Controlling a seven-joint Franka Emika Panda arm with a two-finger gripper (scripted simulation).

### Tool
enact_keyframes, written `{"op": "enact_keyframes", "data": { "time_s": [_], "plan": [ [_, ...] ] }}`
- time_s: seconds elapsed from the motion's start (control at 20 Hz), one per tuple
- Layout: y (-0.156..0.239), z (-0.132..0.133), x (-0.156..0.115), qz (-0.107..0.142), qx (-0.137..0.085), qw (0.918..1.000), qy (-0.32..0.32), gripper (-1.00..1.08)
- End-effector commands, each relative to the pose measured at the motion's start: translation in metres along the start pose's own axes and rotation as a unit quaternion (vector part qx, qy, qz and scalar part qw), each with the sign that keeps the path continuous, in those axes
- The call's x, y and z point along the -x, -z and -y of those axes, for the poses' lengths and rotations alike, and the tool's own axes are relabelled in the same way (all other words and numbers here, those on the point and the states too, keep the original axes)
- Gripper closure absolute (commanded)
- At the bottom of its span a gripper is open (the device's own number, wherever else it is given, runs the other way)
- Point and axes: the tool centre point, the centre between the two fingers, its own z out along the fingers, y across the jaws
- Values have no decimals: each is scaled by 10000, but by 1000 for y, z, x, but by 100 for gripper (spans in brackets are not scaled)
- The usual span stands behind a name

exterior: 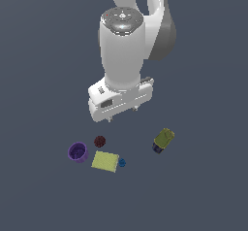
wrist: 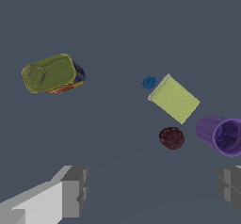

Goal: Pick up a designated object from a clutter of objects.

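The designated object is the flat, square, pale yellow-green block (exterior: 105, 161) (wrist: 173, 99), lying flat on the floor. Around it sit a purple cup (exterior: 77, 152) (wrist: 221, 134), a dark red ball (exterior: 100, 140) (wrist: 172, 138) and a tiny blue cone (exterior: 122, 162) (wrist: 149, 82), the cone almost touching the block's edge. My gripper (exterior: 122, 114) (wrist: 153, 188) hangs well above the floor, behind the clutter of objects, open, with nothing between its fingers (wrist: 74, 190).
A rounded rectangular can with an olive-green lid and dark blue sides stands upright, apart from the others at the exterior view's right. The floor (exterior: 203, 191) is plain dark grey all around.
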Motion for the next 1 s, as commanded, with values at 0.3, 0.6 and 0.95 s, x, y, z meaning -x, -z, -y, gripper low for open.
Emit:
{"op": "enact_keyframes", "data": {
  "time_s": [0.3,0.6,0.95],
  "plan": [
    [-35,-28,-19,-26,35,9947,1025,-92],
    [-62,-46,-30,-45,55,9848,1736,-92],
    [-95,-68,-41,-71,77,9668,2552,-92]
  ]
}}
